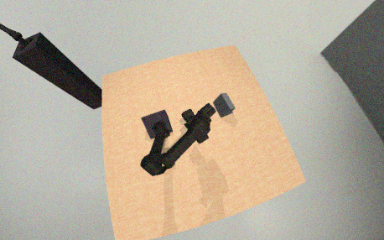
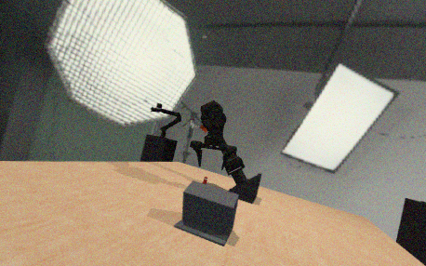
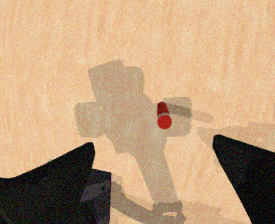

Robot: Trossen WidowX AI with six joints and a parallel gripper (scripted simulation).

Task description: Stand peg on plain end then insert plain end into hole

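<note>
The red peg (image 3: 162,117) stands upright on the tan table (image 3: 208,36), seen from above in the wrist view; its white band cannot be made out. In the exterior view only its top (image 2: 205,179) shows behind the grey sloped panel (image 2: 209,209) (image 1: 224,105). My gripper (image 3: 153,145) (image 1: 208,110) is open and empty. It hangs high above the peg, with the fingers well apart on either side. The hole is not visible. The arm hides the peg in the top view.
The arm's base (image 1: 157,121) (image 2: 248,188) stands near the table's middle. A long dark block (image 1: 59,71) lies off the table's left edge. Dark stands (image 2: 159,148) (image 2: 425,228) and studio lights surround the table.
</note>
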